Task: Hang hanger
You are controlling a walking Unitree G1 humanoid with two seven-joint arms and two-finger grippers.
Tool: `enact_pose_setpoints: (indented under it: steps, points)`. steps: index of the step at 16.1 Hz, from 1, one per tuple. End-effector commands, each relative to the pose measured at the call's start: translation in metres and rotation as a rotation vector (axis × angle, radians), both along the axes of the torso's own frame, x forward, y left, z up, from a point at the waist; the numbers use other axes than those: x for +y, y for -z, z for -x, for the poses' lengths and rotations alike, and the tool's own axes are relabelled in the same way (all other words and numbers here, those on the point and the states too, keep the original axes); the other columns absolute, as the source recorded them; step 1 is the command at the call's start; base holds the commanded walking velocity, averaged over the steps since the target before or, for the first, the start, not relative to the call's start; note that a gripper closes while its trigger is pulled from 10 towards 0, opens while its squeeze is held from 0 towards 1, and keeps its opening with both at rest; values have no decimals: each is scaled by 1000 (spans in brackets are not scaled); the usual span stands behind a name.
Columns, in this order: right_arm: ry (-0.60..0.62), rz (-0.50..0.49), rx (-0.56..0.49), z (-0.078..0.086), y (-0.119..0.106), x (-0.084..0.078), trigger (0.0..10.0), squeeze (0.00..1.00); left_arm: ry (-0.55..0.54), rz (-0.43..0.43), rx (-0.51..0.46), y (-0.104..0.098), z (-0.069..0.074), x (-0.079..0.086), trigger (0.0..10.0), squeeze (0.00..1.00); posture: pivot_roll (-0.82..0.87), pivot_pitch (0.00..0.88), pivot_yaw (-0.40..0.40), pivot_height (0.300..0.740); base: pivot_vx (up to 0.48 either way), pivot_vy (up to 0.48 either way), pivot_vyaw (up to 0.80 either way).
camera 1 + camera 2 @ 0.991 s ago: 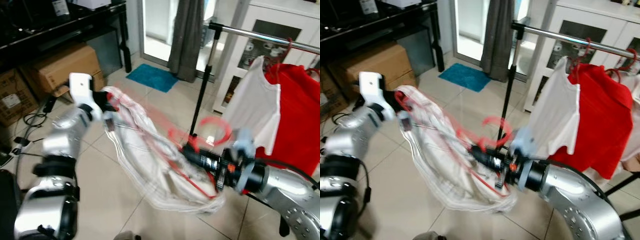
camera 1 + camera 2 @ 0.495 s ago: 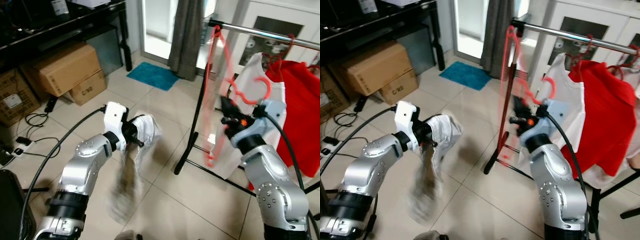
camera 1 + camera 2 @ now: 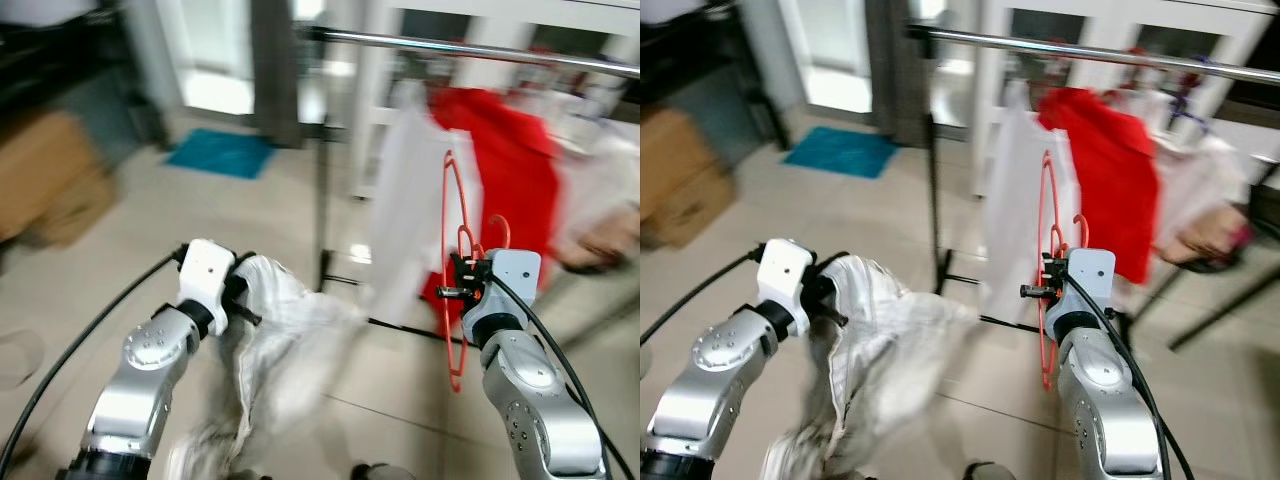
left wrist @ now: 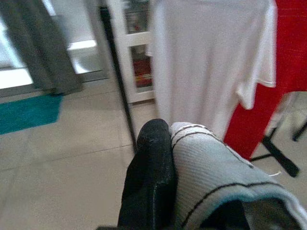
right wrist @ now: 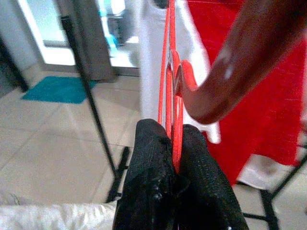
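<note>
The right gripper [image 5: 173,158] is clamping its two black fingers [image 5: 149,163] on the wire of a red hanger [image 3: 455,275], which is standing edge-on and upright in front of the clothes rail [image 3: 470,48], below the bar and not hooked on it. The left gripper [image 3: 238,297] is clenching a bunched white garment [image 3: 285,345] that is drooping toward the tiled floor [image 3: 90,270], lower than the rail and off to its left side; in the left wrist view a black finger [image 4: 148,182] is pressing against ribbed white cloth with dark stripes. Beyond the hanger, a white T-shirt [image 3: 405,215] and a red shirt [image 3: 515,175] are hanging from the rail, touching each other. Behind the rail a white cabinet [image 3: 1040,40] is standing, and farther left a teal mat [image 3: 220,155] is lying on the floor.
</note>
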State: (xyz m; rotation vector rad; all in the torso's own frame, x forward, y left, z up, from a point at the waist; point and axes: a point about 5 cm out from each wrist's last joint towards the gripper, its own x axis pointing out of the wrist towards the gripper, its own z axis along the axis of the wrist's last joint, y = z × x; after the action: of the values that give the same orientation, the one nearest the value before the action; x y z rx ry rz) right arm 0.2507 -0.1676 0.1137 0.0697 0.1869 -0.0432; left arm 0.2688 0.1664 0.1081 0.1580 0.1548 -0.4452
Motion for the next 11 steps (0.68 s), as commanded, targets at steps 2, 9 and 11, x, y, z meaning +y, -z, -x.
enact_pose_setpoints:
  steps: [2,9,11]
  points:
    - [21,-5,10,-2,-1,-1,10000,0,-93,-24,-43,-11,-13,5,10000,0,-96,0,-10,740,0,0,-800]
    - [55,-52,43,-8,0,-7,10000,0,-74,-13,-37,-17,-22,-5,10000,0,-97,0,-5,740,0,0,-800]
    - [58,-39,67,-7,1,-8,10000,0,-73,-19,-36,-17,-23,-4,10000,0,-101,0,-3,740,0,0,-800]
